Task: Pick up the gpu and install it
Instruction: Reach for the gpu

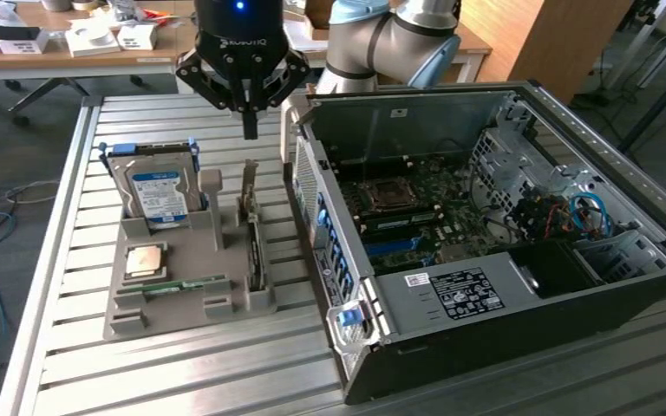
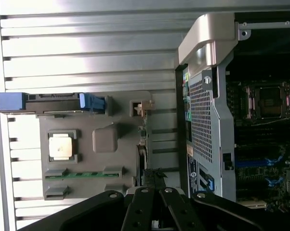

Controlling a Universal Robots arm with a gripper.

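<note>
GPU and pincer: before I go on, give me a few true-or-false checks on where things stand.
1. The pincer is shut and holds nothing. True.
2. The gpu is already seated in the computer case. False: it stands on edge in a slot of the grey holder beside the case.
3. The pincer hangs above the holder, clear of the gpu. True.
4. The hard drive lies flat on the table. False: it stands upright in the holder.
5. The case is open, with its motherboard showing. True.
</note>
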